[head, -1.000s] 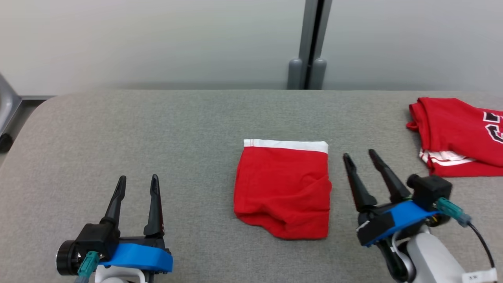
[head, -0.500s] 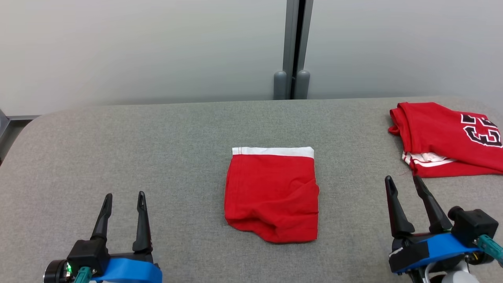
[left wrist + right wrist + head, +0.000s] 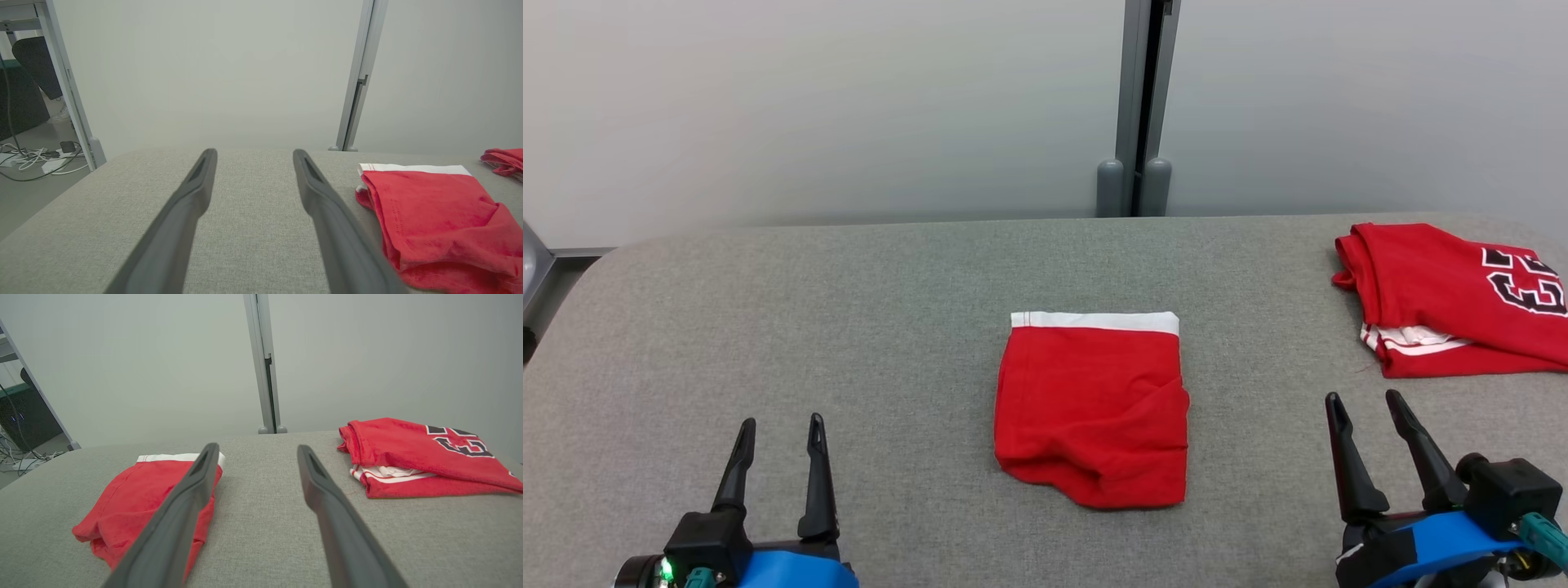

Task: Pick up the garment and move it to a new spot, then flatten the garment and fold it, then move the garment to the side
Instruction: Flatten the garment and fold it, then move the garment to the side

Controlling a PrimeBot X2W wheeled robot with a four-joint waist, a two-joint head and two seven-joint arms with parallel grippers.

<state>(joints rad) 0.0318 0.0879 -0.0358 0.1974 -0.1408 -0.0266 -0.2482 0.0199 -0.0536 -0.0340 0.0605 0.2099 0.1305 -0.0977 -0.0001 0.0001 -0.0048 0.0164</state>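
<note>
The red garment (image 3: 1092, 408) with a white waistband lies folded into a rough square at the middle of the grey table (image 3: 890, 327); it also shows at the right of the left wrist view (image 3: 433, 216) and at the left of the right wrist view (image 3: 139, 498). My left gripper (image 3: 780, 425) hovers open at the lower left, well apart from the garment, nothing between its fingers. My right gripper (image 3: 1364, 400) is open at the lower right, also clear of the cloth and holding nothing.
A second folded red garment (image 3: 1454, 298) with black numerals and white stripes rests at the table's far right (image 3: 421, 457). A grey wall with a vertical post (image 3: 1143, 106) stands behind the table. Cables (image 3: 28, 157) lie on the floor off the left edge.
My right gripper has drawn back from beside the garment toward the lower right; the left has barely moved. The camera has shifted. The folded garment lies as before.
</note>
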